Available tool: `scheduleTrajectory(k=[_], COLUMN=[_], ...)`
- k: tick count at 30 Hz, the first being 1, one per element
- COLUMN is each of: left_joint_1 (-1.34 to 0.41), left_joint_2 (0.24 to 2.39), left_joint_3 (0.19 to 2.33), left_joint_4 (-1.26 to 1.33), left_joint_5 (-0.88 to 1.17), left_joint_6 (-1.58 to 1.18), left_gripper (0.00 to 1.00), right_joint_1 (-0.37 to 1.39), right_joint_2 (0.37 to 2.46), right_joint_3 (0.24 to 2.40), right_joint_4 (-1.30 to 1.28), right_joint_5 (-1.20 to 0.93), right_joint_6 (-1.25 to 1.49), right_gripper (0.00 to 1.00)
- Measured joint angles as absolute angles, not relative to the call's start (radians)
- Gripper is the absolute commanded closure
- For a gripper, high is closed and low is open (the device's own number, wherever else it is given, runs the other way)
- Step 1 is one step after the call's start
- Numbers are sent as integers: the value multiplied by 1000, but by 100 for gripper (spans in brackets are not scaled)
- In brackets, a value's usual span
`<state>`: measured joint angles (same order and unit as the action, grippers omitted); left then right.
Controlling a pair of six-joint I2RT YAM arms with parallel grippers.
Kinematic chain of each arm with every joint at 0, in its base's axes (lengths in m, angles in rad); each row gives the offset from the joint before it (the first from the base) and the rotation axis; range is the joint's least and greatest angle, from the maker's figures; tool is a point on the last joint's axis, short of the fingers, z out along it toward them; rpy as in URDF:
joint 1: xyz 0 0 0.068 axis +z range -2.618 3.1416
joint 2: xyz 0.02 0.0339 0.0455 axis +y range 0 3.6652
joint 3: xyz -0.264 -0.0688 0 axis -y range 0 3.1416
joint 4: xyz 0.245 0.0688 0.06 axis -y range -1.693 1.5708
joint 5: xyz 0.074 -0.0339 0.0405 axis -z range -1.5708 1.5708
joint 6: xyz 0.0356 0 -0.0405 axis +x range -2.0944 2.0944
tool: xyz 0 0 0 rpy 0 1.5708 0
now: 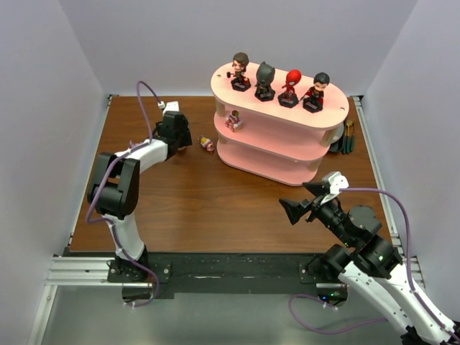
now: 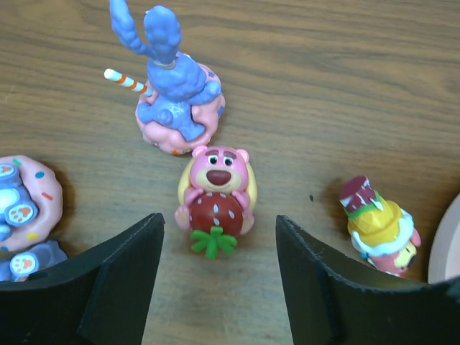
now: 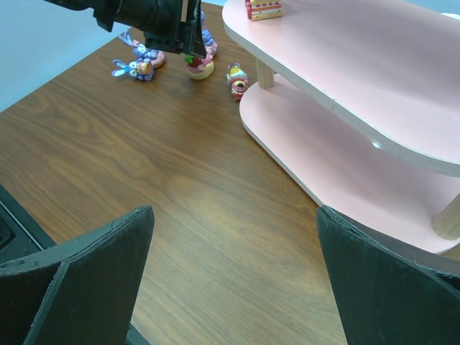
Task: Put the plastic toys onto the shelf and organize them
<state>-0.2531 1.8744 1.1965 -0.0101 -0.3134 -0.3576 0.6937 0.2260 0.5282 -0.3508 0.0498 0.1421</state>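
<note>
Partly open and holding nothing, my left hand (image 2: 219,224) has the pink bear toy (image 2: 215,188) sitting in its gap, touching neither side. My right hand (image 3: 233,215) is open and empty too, over the brown table (image 3: 180,180), near the shelf (image 3: 345,86).

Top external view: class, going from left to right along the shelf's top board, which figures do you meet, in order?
brown-haired figure → black-masked figure → red-masked figure → black-haired figure
</note>
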Motion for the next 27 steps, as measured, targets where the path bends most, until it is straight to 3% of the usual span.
scheduleTrajectory(k=[10,20,27], left_joint_1=[-232,-231,-231], left_joint_2=[1924,1926,1868], left_joint_3=[1210,1216,1186], left_joint_4=[-10,-10,-70], left_joint_5=[-303,-280,-268], left_joint_6=[-356,-352,-354], left_gripper=[52,91,94], right_joint_1=[694,694,694], right_joint_2=[229,237,237], right_joint_3=[528,528,528], right_joint_4=[-351,-352,-352], right_joint_5=[49,49,50], right_joint_6=[142,142,142], right_gripper=[2,1,1])
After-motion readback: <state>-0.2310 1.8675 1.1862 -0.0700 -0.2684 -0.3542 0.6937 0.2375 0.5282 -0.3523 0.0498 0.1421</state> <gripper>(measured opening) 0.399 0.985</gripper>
